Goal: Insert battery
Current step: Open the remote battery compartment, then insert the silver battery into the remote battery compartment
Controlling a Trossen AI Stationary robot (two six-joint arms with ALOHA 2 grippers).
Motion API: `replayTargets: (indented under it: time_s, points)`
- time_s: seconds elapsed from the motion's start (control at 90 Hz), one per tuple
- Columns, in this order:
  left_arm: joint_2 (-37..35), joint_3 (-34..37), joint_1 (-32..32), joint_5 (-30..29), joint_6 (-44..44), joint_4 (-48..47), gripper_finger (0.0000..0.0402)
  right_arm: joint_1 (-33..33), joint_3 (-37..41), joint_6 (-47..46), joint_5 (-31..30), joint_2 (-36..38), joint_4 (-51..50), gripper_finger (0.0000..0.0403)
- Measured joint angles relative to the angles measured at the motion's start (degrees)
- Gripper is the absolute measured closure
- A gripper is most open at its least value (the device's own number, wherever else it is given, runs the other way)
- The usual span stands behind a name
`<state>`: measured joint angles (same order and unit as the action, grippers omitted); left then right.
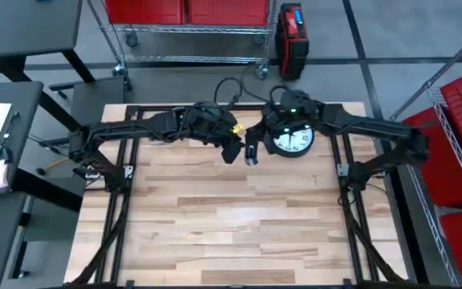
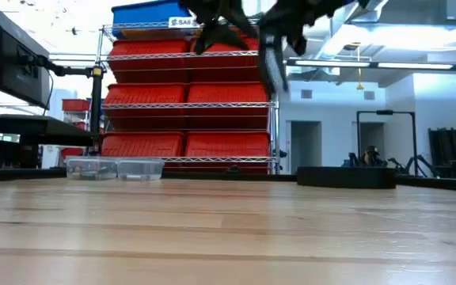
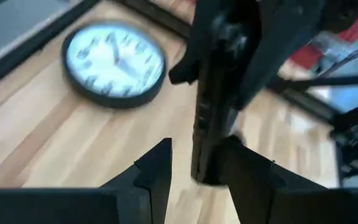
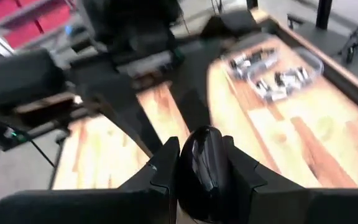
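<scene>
On the table [image 1: 215, 225]: you have bare wood planks, with all the action high over the 12 o'clock edge as the high view shows it.
Right gripper [image 1: 251, 151]: it hangs just to the 9 o'clock side of the clock, jaws clamped on the top of a dark slim device.
Left gripper [image 1: 233, 149]: it sits just beside the right one, on its 9 o'clock side. The jaws are apart, and the device's lower end hangs between the fingers [image 3: 156, 167]. I cannot tell whether they touch it.
Clock [image 1: 293, 140]: it lies face up, between 1 and 2 o'clock from the table's centre, round and dark-rimmed.
Dark slim device [image 3: 207, 118]: it is held upright in the air. It looks glossy and rigid, and probably slippery. I cannot tell whether it or the clock takes the cell.
Clear trays [image 2: 115, 168]: these stand at the table's edge, well apart from both grippers.
Batteries [image 4: 272, 74]: they lie loose in the trays, none in a gripper.
Handling: expect each one to be small, light, hard, smooth and prone to rolling. Take it across the middle of the barrel, with both ends left free for seating.
</scene>
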<state>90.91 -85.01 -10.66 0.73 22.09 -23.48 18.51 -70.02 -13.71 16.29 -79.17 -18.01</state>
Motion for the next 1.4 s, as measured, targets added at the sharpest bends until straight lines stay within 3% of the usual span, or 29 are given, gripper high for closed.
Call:
replayTargets:
  time_s: [0.322,0.556,0.9,1.178,1.4]
  points:
    - [0.09,0.0,1.06,-4.08,0.42,-17.83,0.0281,1.31,0.0,3.54,-0.03,-7.54,-0.2,0.0341]
    - [-2.88,0.0,3.35,-8.21,0.42,-20.57,0.0281,3.38,-0.04,1.32,3.94,-6.17,0.81,0.0341]
    - [-10.63,0.0,6.71,-12.83,3.38,-25.27,0.0281,1.12,6.8,-10.97,12.66,-18.47,23.29,0.0341]
    - [-14.18,0.0,9.37,-15.69,5.57,-29.04,0.0281,-3.54,7.61,-18.08,14.05,-31.3,41.38,0.0341]
    - [-14.27,0.02,10.67,-15.65,5.49,-29.99,0.0281,-5.75,7.58,-22.25,15.3,-36.51,47.26,0.0324]
